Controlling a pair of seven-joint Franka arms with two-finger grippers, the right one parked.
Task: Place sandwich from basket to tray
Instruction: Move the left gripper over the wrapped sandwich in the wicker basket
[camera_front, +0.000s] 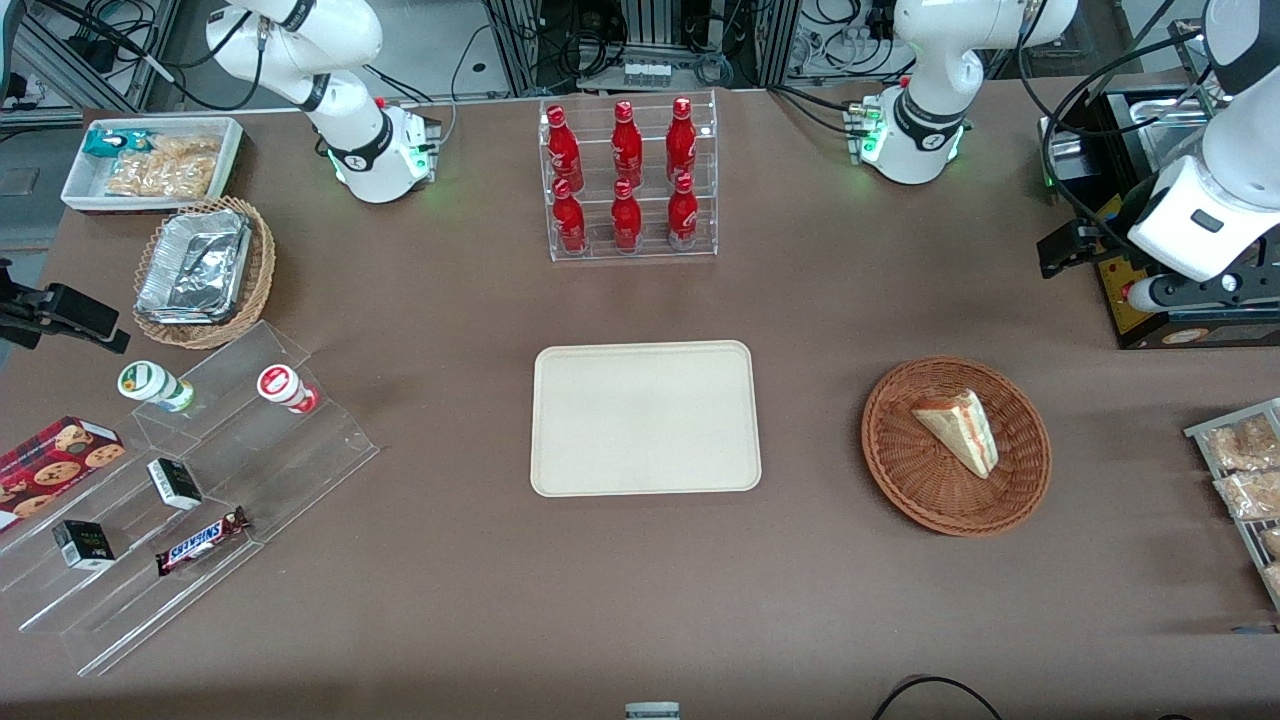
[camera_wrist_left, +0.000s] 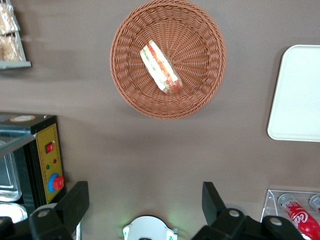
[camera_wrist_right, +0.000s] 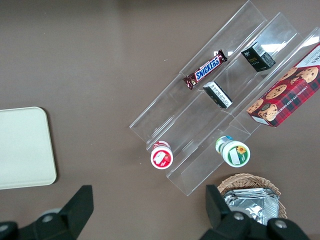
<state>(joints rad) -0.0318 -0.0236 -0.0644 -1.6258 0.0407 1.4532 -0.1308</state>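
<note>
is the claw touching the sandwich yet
Apart. The left wrist view shows the open claw separated by bare table from the basket holding the sandwich.

I see the sandwich (camera_front: 958, 428), a pale layered wedge, lying on its side in the round reddish-brown basket (camera_front: 900, 470); the flat beige tray (camera_front: 645, 418) sits bare beside it; my gripper (camera_wrist_left: 145, 200) hangs spread well above the table.

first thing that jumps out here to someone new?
Probably the red bottles, six in a clear rack above the bare beige tray at mid-table. Next, the sandwich lying in the reddish wicker basket beside the tray, toward the working arm's end. The left claw hangs open, high over the table, apart from the basket.
</note>
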